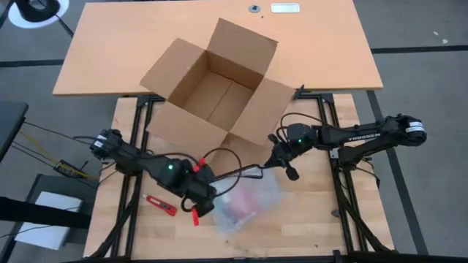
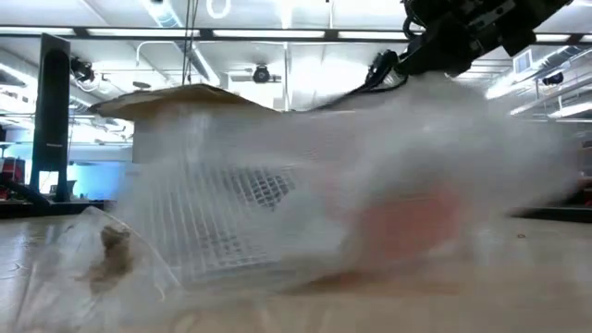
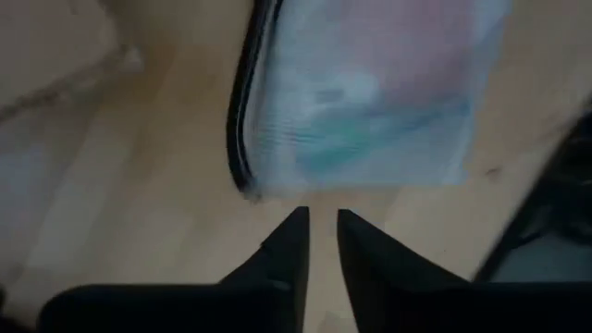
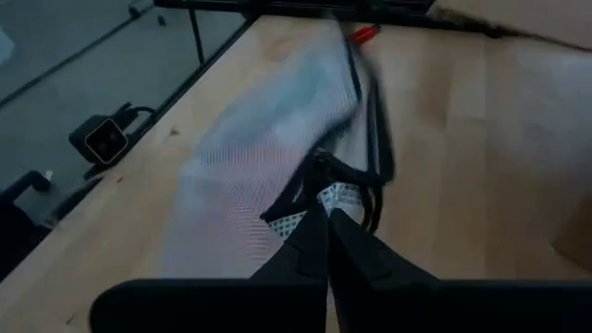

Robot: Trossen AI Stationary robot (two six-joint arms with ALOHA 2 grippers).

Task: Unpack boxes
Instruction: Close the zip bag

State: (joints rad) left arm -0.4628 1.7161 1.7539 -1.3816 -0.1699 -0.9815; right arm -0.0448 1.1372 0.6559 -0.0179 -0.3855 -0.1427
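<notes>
The brown cardboard box (image 1: pixel 212 91) stands open with its four flaps spread, its base across the seam between the far table and the near one. A clear plastic bag (image 1: pixel 247 199) holding a white mesh pouch and something pink lies on the near table; the low view is filled by the bag (image 2: pixel 305 213). My right gripper (image 4: pixel 326 220) is shut on the bag's far end and shows high in the low view (image 2: pixel 444 42). My left gripper (image 3: pixel 322 220) hovers at the bag's left side with a narrow gap between its fingers, the pouch (image 3: pixel 370 102) just ahead of them. My right gripper pinches the bag's far edge (image 4: pixel 314 199) between its two fingertips, at the pouch's black edge (image 4: pixel 375 139), coming slanting down from the table's right. That end of the film (image 2: pixel 416 102) is drawn up toward the fingers while the bag's lower part (image 2: pixel 277 277) stays on the table.
A red-handled cutter (image 1: pixel 161 205) lies on the near table left of the bag. The pouch's black edge (image 1: pixel 238 173) runs between the two grippers. The box's near flap (image 1: pixel 241 142) lies close behind the bag. The far table (image 1: pixel 110 44) is bare left of the box.
</notes>
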